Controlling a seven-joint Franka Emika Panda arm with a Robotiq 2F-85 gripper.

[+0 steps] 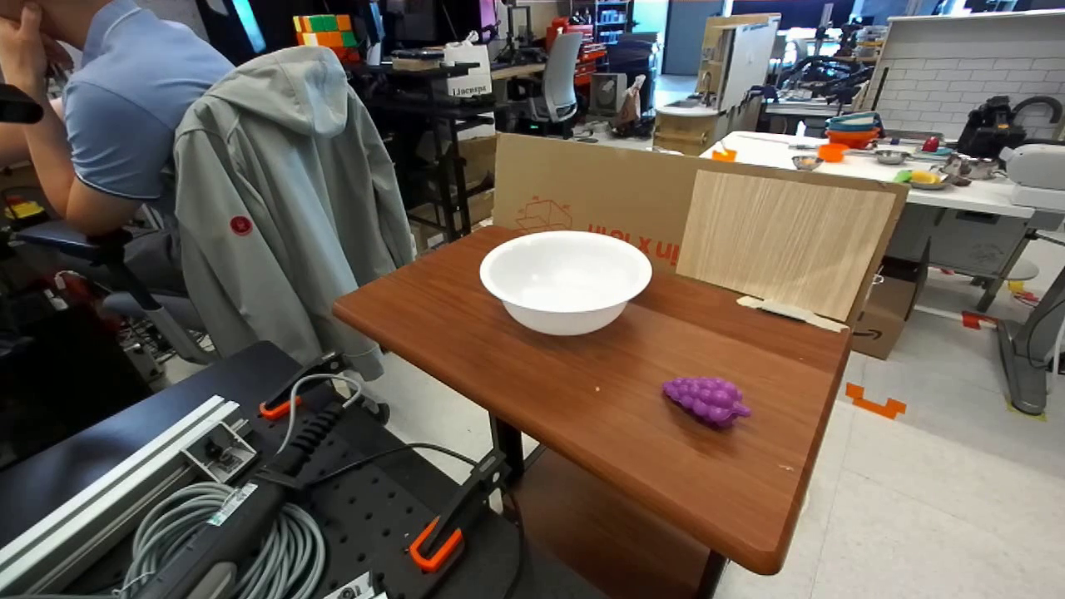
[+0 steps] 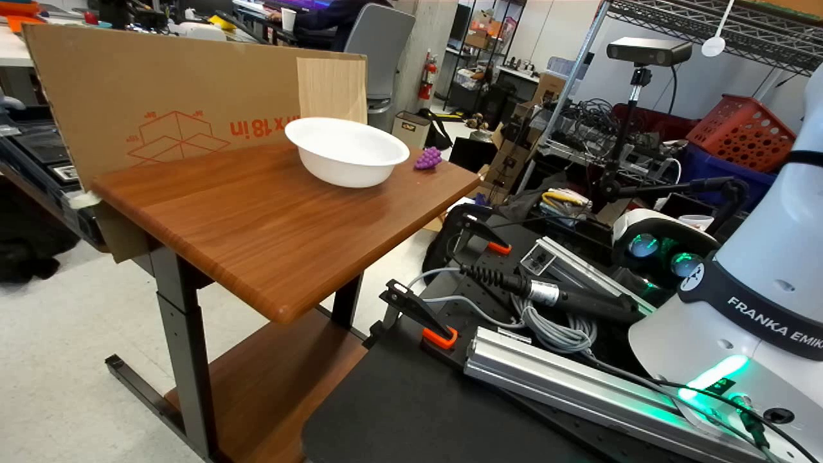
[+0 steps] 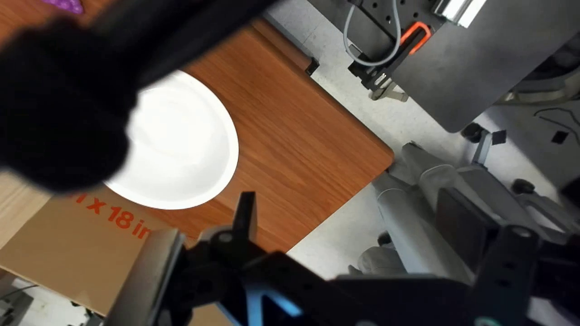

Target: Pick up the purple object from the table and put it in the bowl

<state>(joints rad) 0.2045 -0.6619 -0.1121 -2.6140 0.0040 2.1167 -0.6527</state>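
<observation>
The purple object (image 1: 707, 401), a bumpy grape-like cluster, lies on the reddish-brown table (image 1: 532, 383). It also shows in an exterior view (image 2: 428, 159) beyond the bowl, and at the wrist view's top-left corner (image 3: 65, 4), partly cut off. The white bowl (image 1: 566, 321) stands upright on the table, apart from the purple object; no contents show. It also shows in an exterior view (image 2: 347, 175) and in the wrist view (image 3: 232, 140), partly covered by a blurred dark shape. My gripper (image 3: 355, 208) is open and empty, above the table's end; neither exterior view shows it.
A cardboard sheet (image 1: 595, 187) with a pale wood panel (image 1: 786, 237) stands along one table edge. A black bench (image 2: 411, 392) with clamps, cables and an aluminium rail stands beside the robot base (image 2: 714, 328). A person (image 1: 137, 91) sits near a chair with a grey jacket (image 1: 274, 191).
</observation>
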